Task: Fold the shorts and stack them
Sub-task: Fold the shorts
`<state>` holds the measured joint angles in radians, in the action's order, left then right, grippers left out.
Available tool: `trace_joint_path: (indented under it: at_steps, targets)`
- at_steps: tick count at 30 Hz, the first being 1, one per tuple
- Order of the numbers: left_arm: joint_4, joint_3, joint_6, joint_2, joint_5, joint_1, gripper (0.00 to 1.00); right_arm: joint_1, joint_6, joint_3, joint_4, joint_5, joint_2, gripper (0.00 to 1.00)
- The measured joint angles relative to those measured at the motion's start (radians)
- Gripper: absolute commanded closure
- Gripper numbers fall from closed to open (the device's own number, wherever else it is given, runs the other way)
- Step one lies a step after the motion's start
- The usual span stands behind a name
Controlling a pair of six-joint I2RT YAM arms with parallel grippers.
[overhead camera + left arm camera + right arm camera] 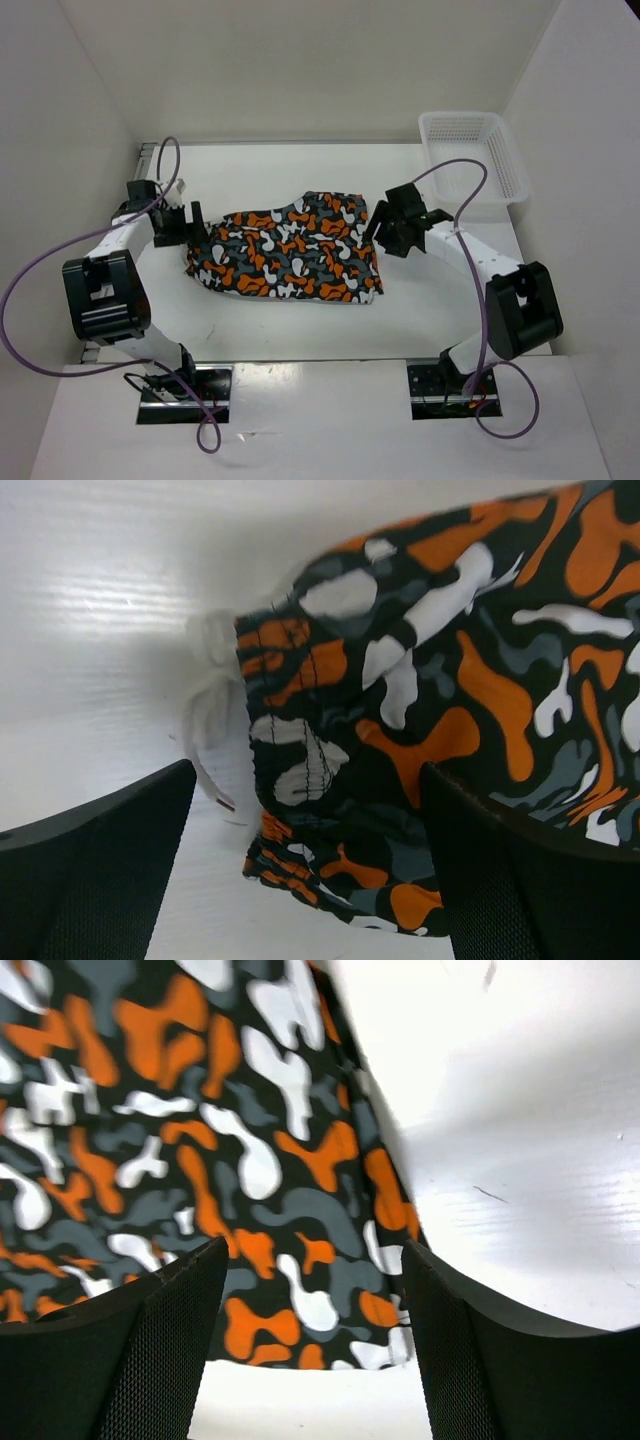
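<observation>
The shorts (290,250), printed with orange, white, black and grey blotches, lie flat in the middle of the white table. My left gripper (192,225) hovers at their left end with its jaws open. In the left wrist view, the waistband of the shorts (420,680) and a white drawstring (205,680) lie between and beyond the open left gripper (308,780). At the shorts' right end, my right gripper (378,222) is open too. In the right wrist view, a hem corner of the shorts (200,1140) lies under the open right gripper (312,1250). Neither gripper holds fabric.
A white plastic mesh basket (472,150) stands at the back right corner of the table (300,320). White walls close in the back and both sides. Purple cables loop off both arms.
</observation>
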<state>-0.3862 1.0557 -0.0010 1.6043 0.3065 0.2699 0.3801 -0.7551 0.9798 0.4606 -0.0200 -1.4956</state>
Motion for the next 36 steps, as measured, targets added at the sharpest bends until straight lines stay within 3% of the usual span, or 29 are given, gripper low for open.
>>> trace_joint_path:
  at_steps: [10, 14, 15, 17, 19, 26, 29, 32, 34, 36]
  targets:
    - [0.016, -0.238, -0.003, -0.072, 0.045, 0.027, 0.03, 0.005, 0.014, 0.024, 0.013, -0.005, 0.092, 0.25]
    - [0.063, -0.256, -0.006, -0.072, 0.122, 0.028, 0.44, 0.005, 0.014, 0.024, 0.014, 0.007, 0.092, 0.25]
    - [0.065, -0.256, -0.005, -0.072, 0.14, 0.028, 0.62, 0.005, 0.014, 0.024, 0.014, 0.01, 0.092, 0.25]
    - [0.056, -0.249, -0.008, -0.078, 0.171, 0.028, 0.76, 0.005, 0.014, 0.024, 0.014, 0.013, 0.092, 0.25]
    - [0.023, -0.227, -0.004, -0.099, 0.195, 0.027, 0.88, 0.005, 0.017, 0.024, 0.014, 0.016, 0.092, 0.25]
    - [-0.032, -0.148, -0.003, -0.337, 0.21, 0.006, 0.99, 0.052, 0.032, 0.068, 0.026, 0.015, 0.053, 0.18]
    - [-0.032, -0.146, -0.003, -0.42, 0.183, -0.026, 0.97, 0.113, 0.043, 0.138, 0.028, 0.001, 0.006, 0.18]
    - [-0.032, -0.146, 0.005, -0.427, 0.146, -0.06, 0.31, 0.195, 0.051, 0.204, 0.027, -0.011, -0.029, 0.17]
    - [-0.034, -0.146, 0.002, -0.404, 0.129, -0.073, 0.11, 0.25, 0.058, 0.245, 0.026, -0.019, -0.052, 0.17]
    - [-0.038, -0.145, -0.001, -0.369, 0.106, -0.086, 0.09, 0.293, 0.059, 0.271, 0.023, -0.019, -0.072, 0.17]
